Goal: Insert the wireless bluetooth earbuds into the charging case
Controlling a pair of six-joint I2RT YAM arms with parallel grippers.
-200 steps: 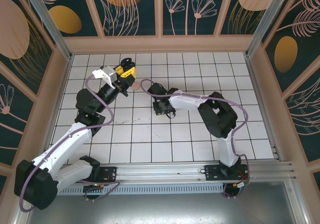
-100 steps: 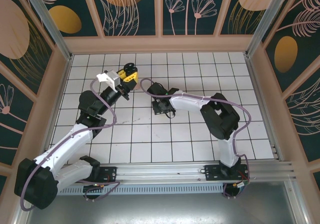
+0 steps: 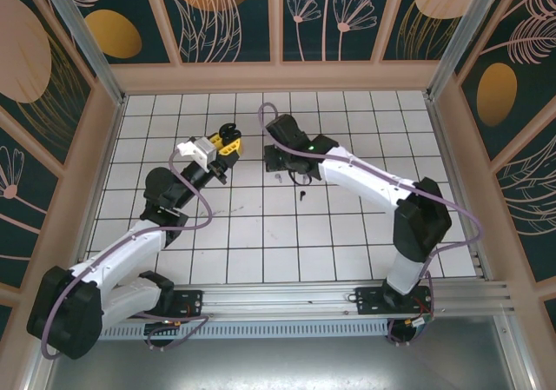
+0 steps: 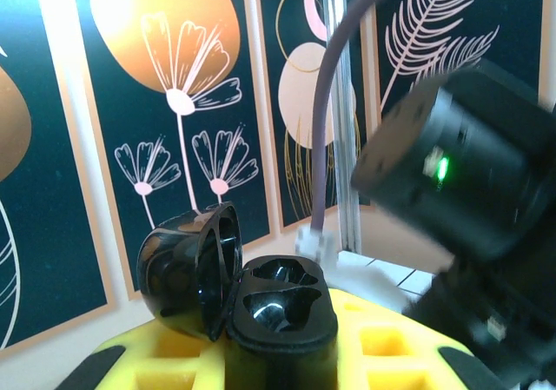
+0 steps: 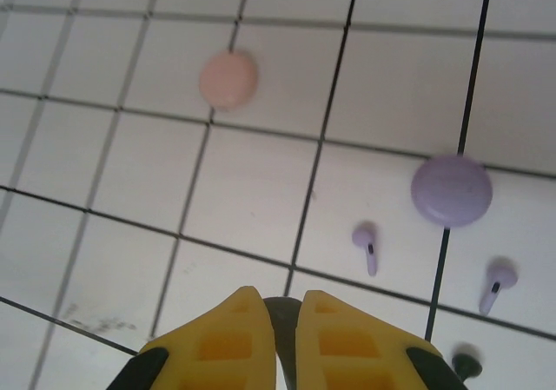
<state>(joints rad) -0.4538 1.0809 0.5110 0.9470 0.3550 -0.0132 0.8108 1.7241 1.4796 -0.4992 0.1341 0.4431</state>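
Above white tiles point(image 3: 347, 225), left hand point(image 3: 228, 139) grips the open charging case point(image 4: 282, 307); right hand point(image 5: 287, 320) shut.

Bare white tiled desk point(image 3: 347, 234) is left near and to the right. Mid-desk, passage is cluttered by a round pink disc point(image 5: 228, 79), a round lilac disc point(image 5: 451, 190) and two lilac stemmed earbuds point(image 5: 366, 244). The open black glossy charging case point(image 4: 261, 294) gripped by the left hand point(image 3: 229, 135) is crowded by the right arm's black wrist point(image 4: 452, 173).

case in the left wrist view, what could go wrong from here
1. The right gripper seems to pinch a black earbud only at its fingertips, so it may slip or twist before reaching a socket.
2. The open case sits between the left gripper fingers with the right arm close beside it. A bump could shift the case or close its lid.
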